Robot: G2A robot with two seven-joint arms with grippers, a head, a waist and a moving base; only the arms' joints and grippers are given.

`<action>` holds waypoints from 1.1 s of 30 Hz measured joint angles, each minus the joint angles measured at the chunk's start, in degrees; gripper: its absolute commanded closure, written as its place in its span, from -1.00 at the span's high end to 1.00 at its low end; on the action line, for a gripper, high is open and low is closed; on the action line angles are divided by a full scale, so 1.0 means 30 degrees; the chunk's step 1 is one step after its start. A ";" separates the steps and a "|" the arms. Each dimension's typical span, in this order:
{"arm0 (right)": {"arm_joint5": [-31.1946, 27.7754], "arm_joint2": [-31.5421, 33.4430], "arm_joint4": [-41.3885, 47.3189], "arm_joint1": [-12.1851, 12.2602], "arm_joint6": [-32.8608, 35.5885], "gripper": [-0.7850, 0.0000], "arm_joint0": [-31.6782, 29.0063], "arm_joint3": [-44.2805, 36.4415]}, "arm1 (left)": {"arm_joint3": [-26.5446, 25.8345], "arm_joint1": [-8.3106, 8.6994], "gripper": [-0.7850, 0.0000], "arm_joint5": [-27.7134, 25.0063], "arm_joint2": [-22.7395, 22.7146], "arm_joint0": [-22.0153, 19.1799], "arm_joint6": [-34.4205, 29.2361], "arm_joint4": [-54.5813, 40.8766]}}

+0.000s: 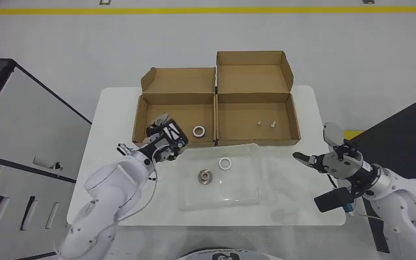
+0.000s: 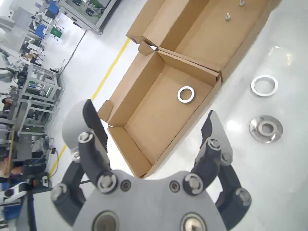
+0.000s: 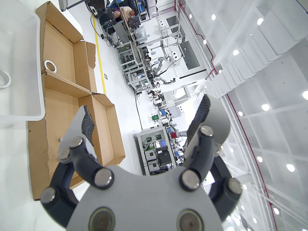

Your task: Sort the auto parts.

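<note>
Cardboard box (image 1: 174,117) wall sits beneath left hand (image 1: 168,135), beside tray (image 1: 242,186).

The left gripper (image 1: 170,130) (image 2: 149,109) is being held wide open and empty, tilted forward and downward from a bent arm. The right gripper (image 1: 313,143) (image 3: 145,105) is also being held open, fingers well apart, empty, being pointed sideways toward the robot's left and slightly upward.

A white table (image 1: 110,130) stands on a pale grey floor (image 1: 78,45) crossed by a yellow line (image 1: 195,10). Beyond it, metal racks (image 2: 36,90) of equipment fill a bright hall under round ceiling lights (image 3: 260,21).
</note>
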 measured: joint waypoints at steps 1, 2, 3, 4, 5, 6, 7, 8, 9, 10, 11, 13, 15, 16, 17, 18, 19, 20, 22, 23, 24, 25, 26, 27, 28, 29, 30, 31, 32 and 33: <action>0.0000 0.0000 0.0000 0.0000 0.0000 1.00 0.0000 0.0000 | -0.0009 0.0002 1.00 -0.0297 0.0253 -0.0161 -0.0257 0.0269; 0.0000 0.0000 0.0000 0.0000 0.0000 1.00 0.0000 0.0000 | 0.0000 0.0002 1.00 -0.0664 0.0572 -0.0381 -0.0587 0.0581; 0.0000 0.0000 0.0000 0.0000 0.0000 1.00 0.0000 0.0000 | 0.0032 0.0001 1.00 -0.0942 0.0802 -0.0546 -0.0826 0.0794; 0.0000 0.0000 0.0000 0.0000 0.0000 1.00 0.0000 0.0000 | 0.0085 0.0001 1.00 -0.1235 0.1026 -0.0708 -0.1041 0.0971; 0.0000 0.0000 0.0000 0.0000 0.0000 1.00 0.0000 0.0000 | 0.0171 0.0000 1.00 -0.1627 0.1302 -0.0923 -0.1286 0.1191; 0.0000 0.0000 0.0000 0.0000 0.0000 1.00 0.0000 0.0000 | 0.0238 -0.0002 1.00 -0.1890 0.1491 -0.1088 -0.1452 0.1356; 0.0000 0.0000 0.0000 0.0000 0.0000 1.00 0.0000 0.0000 | 0.0310 -0.0003 1.00 -0.2227 0.1737 -0.1320 -0.1641 0.1612; 0.0000 0.0000 0.0000 0.0000 0.0000 1.00 0.0000 0.0000 | 0.0358 -0.0004 1.00 -0.2451 0.1914 -0.1496 -0.1762 0.1827; 0.0000 0.0000 0.0000 0.0000 0.0000 1.00 0.0000 0.0000 | 0.0390 -0.0004 1.00 -0.2682 0.2092 -0.1675 -0.1865 0.2071; 0.0000 0.0000 0.0000 0.0000 0.0000 1.00 0.0000 0.0000 | 0.0405 -0.0001 1.00 -0.2944 0.2277 -0.1859 -0.1939 0.2361; 0.0000 0.0000 0.0000 0.0000 0.0000 1.00 0.0000 0.0000 | 0.0414 0.0007 1.00 -0.3263 0.2513 -0.2087 -0.1972 0.2771; 0.0000 0.0000 0.0000 0.0000 0.0000 1.00 0.0000 0.0000 | 0.0437 0.0012 1.00 -0.3578 0.2823 -0.2346 -0.1914 0.3276; 0.0000 0.0000 0.0000 0.0000 0.0000 1.00 0.0000 0.0000 | 0.0427 0.0029 1.00 -0.4075 0.3150 -0.2599 -0.1802 0.3804; 0.0000 0.0000 0.0000 0.0000 0.0000 1.00 0.0000 0.0000 | 0.0420 0.0045 1.00 -0.4455 0.3337 -0.2711 -0.1724 0.4088; 0.0000 0.0000 0.0000 0.0000 0.0000 1.00 0.0000 0.0000 | 0.0421 0.0058 1.00 -0.4755 0.3464 -0.2773 -0.1666 0.4248; 0.0000 0.0000 0.0000 0.0000 0.0000 1.00 0.0000 0.0000 | 0.0429 0.0067 1.00 -0.5017 0.3562 -0.2818 -0.1629 0.4360; 0.0000 0.0000 0.0000 0.0000 0.0000 1.00 0.0000 0.0000 | 0.0445 0.0073 1.00 -0.5208 0.3631 -0.2849 -0.1622 0.4430; 0.0000 0.0000 0.0000 0.0000 0.0000 1.00 0.0000 0.0000 | 0.0475 0.0076 1.00 -0.5370 0.3693 -0.2882 -0.1667 0.4500; 0.0000 0.0000 0.0000 0.0000 0.0000 1.00 0.0000 0.0000 | 0.0535 0.0074 1.00 -0.5479 0.3766 -0.2939 -0.1822 0.4626; 0.0000 0.0000 0.0000 0.0000 0.0000 1.00 0.0000 0.0000 | 0.0576 0.0068 1.00 -0.5518 0.3817 -0.2989 -0.1917 0.4724; 0.0000 0.0000 0.0000 0.0000 0.0000 1.00 0.0000 0.0000 | 0.0606 0.0064 1.00 -0.5541 0.3855 -0.3024 -0.1970 0.4787; 0.0000 0.0000 0.0000 0.0000 0.0000 1.00 0.0000 0.0000 | 0.0648 0.0057 1.00 -0.5560 0.3902 -0.3058 -0.2016 0.4829; 0.0000 0.0000 0.0000 0.0000 0.0000 1.00 0.0000 0.0000 | 0.0683 0.0050 1.00 -0.5563 0.3931 -0.3076 -0.2038 0.4833; 0.0000 0.0000 0.0000 0.0000 0.0000 1.00 0.0000 0.0000 | 0.0725 0.0044 1.00 -0.5557 0.3955 -0.3090 -0.2061 0.4833; 0.0000 0.0000 0.0000 0.0000 0.0000 1.00 0.0000 0.0000 | 0.0774 0.0037 1.00 -0.5539 0.3973 -0.3101 -0.2094 0.4833; 0.0000 0.0000 0.0000 0.0000 0.0000 1.00 0.0000 0.0000 | 0.0841 0.0028 1.00 -0.5524 0.3994 -0.3110 -0.2158 0.4826; 0.0000 0.0000 0.0000 0.0000 0.0000 1.00 0.0000 0.0000 | 0.0880 0.0021 1.00 -0.5505 0.4001 -0.3115 -0.2214 0.4806; 0.0000 0.0000 0.0000 0.0000 0.0000 1.00 0.0000 0.0000 | 0.0902 0.0016 1.00 -0.5481 0.4001 -0.3116 -0.2253 0.4784; 0.0000 0.0000 0.0000 0.0000 0.0000 1.00 0.0000 0.0000 | 0.0909 0.0013 1.00 -0.5466 0.4001 -0.3116 -0.2270 0.4769; 0.0000 0.0000 0.0000 0.0000 0.0000 1.00 0.0000 0.0000 | 0.0909 0.0013 1.00 -0.5463 0.4000 -0.3116 -0.2270 0.4767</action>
